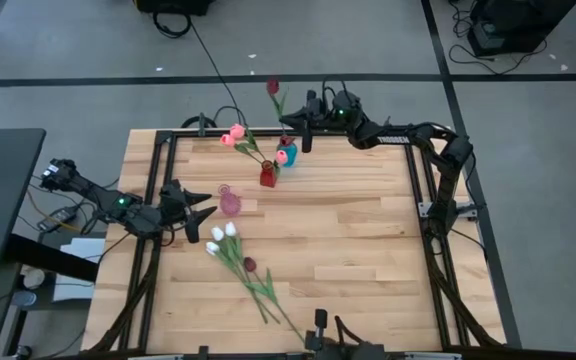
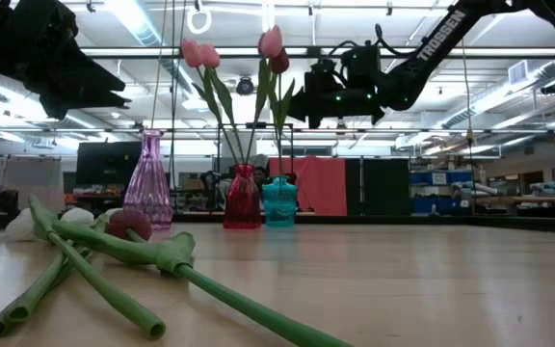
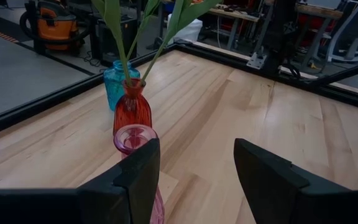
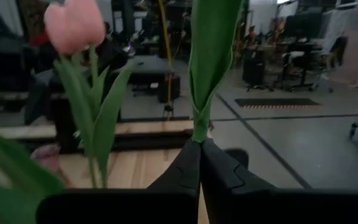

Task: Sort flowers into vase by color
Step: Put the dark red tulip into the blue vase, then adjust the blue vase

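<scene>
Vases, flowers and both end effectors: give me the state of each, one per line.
Red vase: upright, holds pink tulips.
Teal vase: upright, holds a maroon tulip.
Pink vase: upright, empty.
Loose tulips: lying flat on the table.
Maroon tulip: stem pinched by the right end effector, over the teal vase.
Left end effector: open, empty, beside the pink vase.
Right end effector: shut on the stem.

Bright, even light falls from ceiling strip lamps (image 2: 143, 24), which glare white in the low view. The table (image 1: 368, 230) shows only soft shadows. In the right wrist view the near pink tulip (image 4: 74, 23) and leaves are blurred.
</scene>
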Robot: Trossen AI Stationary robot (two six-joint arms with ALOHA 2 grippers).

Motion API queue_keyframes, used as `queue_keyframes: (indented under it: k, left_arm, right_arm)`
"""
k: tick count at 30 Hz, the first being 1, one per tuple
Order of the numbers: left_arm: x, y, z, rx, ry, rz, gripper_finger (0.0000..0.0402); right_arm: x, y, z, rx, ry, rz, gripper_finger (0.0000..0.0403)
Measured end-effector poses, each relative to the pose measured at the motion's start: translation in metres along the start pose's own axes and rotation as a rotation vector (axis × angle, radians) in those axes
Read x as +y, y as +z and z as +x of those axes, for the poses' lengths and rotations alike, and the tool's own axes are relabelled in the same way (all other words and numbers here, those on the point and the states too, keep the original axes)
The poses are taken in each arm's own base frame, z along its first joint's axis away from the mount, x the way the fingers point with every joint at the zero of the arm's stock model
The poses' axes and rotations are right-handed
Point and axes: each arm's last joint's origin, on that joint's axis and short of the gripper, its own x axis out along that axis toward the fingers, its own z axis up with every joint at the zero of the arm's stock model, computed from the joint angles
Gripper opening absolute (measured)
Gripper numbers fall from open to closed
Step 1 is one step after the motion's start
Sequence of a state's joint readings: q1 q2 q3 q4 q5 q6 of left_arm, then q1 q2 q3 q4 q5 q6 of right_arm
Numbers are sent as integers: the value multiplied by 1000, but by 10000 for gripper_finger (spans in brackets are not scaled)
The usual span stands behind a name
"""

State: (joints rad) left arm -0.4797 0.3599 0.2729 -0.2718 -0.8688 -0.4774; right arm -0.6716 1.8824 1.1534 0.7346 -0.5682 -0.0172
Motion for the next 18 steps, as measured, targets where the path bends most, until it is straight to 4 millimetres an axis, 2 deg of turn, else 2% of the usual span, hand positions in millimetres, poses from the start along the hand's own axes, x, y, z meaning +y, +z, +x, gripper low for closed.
queue_keyframes:
  k: [7, 18]
  left_arm:
    - [0, -1, 0, 6, 1, 3, 211]
    - [1, -1, 0, 9, 3, 10, 211]
  right_arm:
    - [-2, -12, -8, 156, 56, 15, 54]
    - [-6, -28, -25, 425, -28, 33, 165]
